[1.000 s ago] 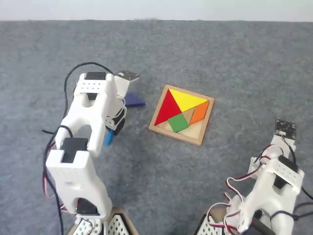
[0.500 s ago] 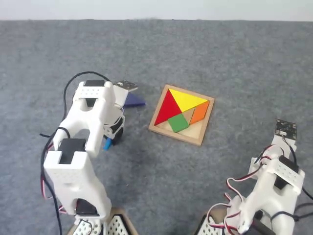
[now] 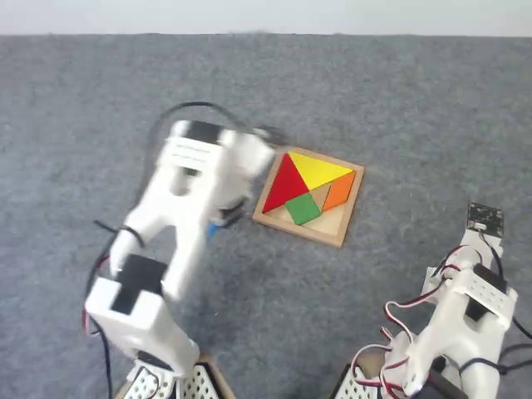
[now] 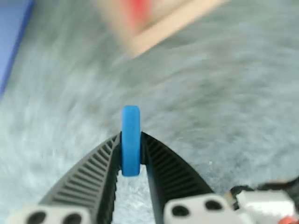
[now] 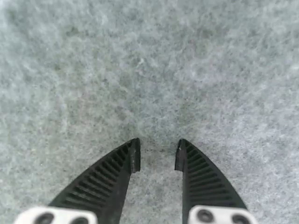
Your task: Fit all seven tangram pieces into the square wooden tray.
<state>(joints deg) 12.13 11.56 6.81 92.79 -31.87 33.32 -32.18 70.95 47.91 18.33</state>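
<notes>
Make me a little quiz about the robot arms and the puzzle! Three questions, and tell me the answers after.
1. True or false: the left gripper is empty.
2. Which colour is missing from the wooden tray? A red, B yellow, C purple, D green.
3. Fill in the gap: the right gripper hangs over the grey carpet with its jaws ___.

Key
1. False: it is shut on a light blue piece.
2. C: the tray holds a red triangle, a yellow triangle, an orange piece and a green square.
3. Open.
</notes>
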